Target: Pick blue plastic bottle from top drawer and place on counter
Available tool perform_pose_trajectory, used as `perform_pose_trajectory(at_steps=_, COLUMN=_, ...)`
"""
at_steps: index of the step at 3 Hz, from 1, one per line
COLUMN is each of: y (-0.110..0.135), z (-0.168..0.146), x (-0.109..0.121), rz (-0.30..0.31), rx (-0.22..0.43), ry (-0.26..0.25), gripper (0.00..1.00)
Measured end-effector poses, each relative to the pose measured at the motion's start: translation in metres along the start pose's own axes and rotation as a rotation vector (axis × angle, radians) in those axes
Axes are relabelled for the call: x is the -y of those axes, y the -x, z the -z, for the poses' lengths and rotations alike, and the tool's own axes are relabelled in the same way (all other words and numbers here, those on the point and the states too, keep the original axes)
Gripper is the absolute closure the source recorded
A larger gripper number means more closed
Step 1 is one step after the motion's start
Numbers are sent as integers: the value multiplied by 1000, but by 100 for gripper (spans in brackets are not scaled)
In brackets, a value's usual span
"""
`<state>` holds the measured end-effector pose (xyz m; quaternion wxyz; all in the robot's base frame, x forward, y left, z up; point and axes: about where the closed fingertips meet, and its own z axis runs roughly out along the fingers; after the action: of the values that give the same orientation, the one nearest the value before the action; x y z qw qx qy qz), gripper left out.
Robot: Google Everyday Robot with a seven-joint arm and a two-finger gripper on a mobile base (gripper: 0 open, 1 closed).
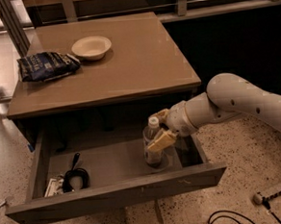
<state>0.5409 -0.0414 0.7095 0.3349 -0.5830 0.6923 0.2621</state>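
Note:
The blue plastic bottle [152, 154], clear with a white cap, stands upright in the right half of the open top drawer [122, 192]. My gripper [153, 131] reaches in from the right on a white arm. Its yellowish fingers [162, 141] sit on either side of the bottle's middle, closing on it. The bottle's base still rests on the drawer floor. The tan counter [137, 66] lies directly above, behind the drawer.
A white bowl [91, 46] and a dark blue chip bag [48, 66] sit at the counter's back left. A black object [73, 177] and a small packet lie in the drawer's left end. Cables [225, 219] and a tool [276, 191] lie on the floor at right.

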Motion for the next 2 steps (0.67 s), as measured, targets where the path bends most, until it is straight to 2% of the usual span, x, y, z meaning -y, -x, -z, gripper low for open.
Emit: perform_pose_trajectory(at_steps=2, y=0, z=0, x=0, rz=0, rx=0, ry=0, gripper=81)
